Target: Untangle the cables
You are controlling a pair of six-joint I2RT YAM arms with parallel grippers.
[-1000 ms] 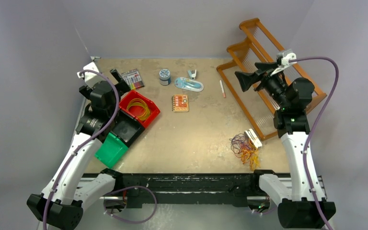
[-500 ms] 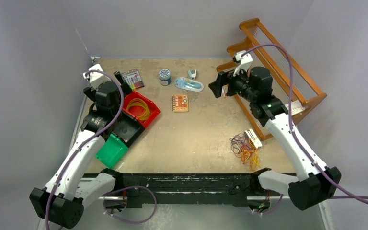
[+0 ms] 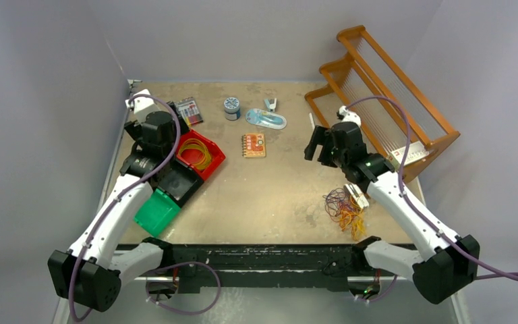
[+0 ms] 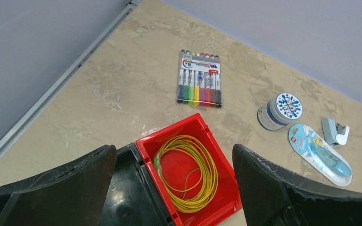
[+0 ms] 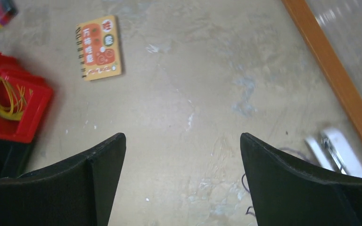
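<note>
The tangled purple, orange and yellow cables [image 3: 344, 208] lie on the table [image 3: 276, 189] behind the right gripper [image 3: 317, 143], toward its arm's base. We note this gripper, jaws spread and empty, has swung down from the wooden rack [image 3: 408, 81]. A yellow coil [image 4: 188, 172] sits in the red bin [image 4: 226, 188] beneath the spread left gripper [image 4: 172, 155].

The left arm [image 3: 111, 216] and right arm [image 3: 408, 206] have white shell links, black joint housings and blocky black bases [image 3: 84, 283]. A thick lilac hose [image 3: 166, 145] runs along each. The left hand [image 4: 174, 149] and right hand [image 5: 182, 137] each carry two broad matte-black fingers [image 4: 52, 188] with curved inner edges and scuffed, pale-flecked rims.
</note>
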